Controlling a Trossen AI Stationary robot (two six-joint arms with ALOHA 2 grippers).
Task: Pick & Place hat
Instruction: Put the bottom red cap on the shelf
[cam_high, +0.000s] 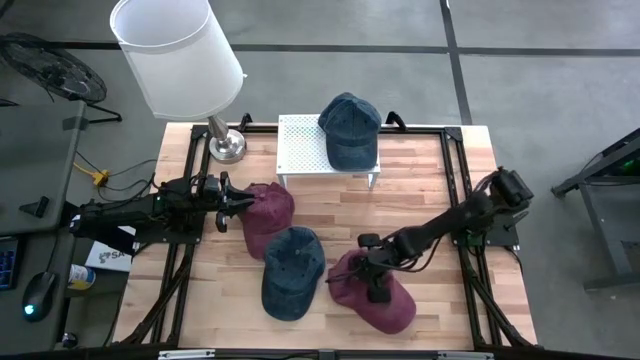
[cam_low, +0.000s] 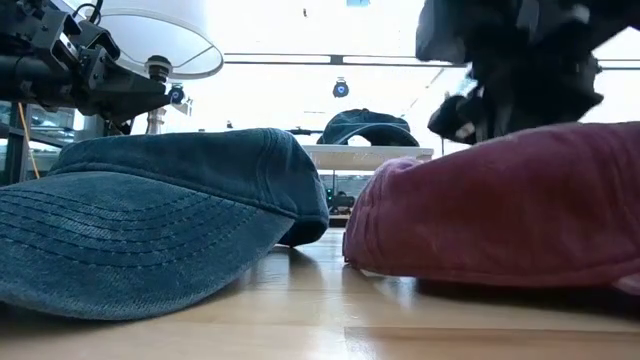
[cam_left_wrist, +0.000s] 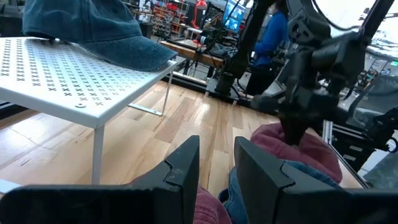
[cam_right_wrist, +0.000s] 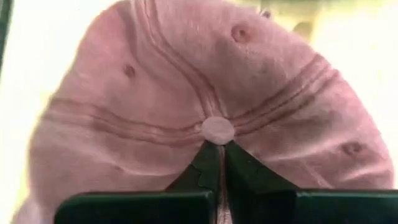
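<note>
The right tool (cam_high: 372, 281) is clenched on the crown of the maroon cap (cam_right_wrist: 205, 93) lying at the near right of the table (cam_high: 420, 190), pinching fabric just below its top button (cam_right_wrist: 217, 129). The cap looks light, soft and floppy, so a crown pinch should lift it, though the brim may droop. The left tool (cam_high: 228, 200), part open and holding nothing, waits over a second maroon cap (cam_high: 270, 208).

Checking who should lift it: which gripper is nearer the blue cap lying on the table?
Right. The left gripper sits at the maroon cap just behind the blue cap; the right gripper pinches the other maroon cap beside it.
</note>
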